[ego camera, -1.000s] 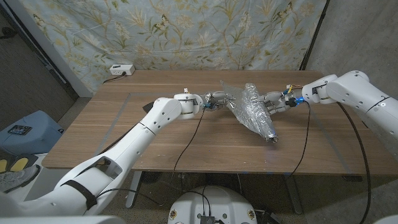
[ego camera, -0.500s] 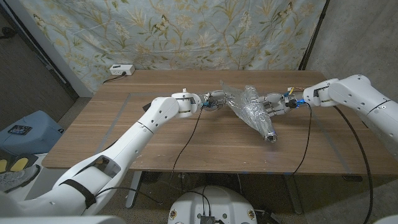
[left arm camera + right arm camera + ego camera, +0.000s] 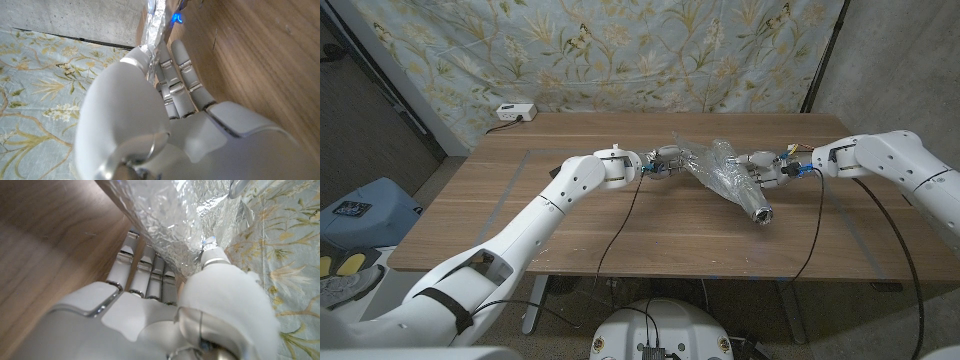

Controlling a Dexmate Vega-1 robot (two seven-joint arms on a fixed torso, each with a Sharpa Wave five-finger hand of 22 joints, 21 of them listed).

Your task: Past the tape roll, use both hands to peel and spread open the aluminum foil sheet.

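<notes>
— Foil sheet point(image 3: 730, 178): where does it lie, and how far along is it?
— Mid-table, crumpled into a long roll, its near end a dark open tube; barely spread, so most of the opening remains.
— And farther back, the hands?
— The left hand point(image 3: 663, 160) pinches the sheet's far-left edge, the right hand point(image 3: 762, 166) clamps its right side between thumb and fingers.

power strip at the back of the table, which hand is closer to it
Left. The left hand grips the foil sheet at its left edge, on the side of the power strip. The right hand grips the foil's far side, farther away.
</notes>
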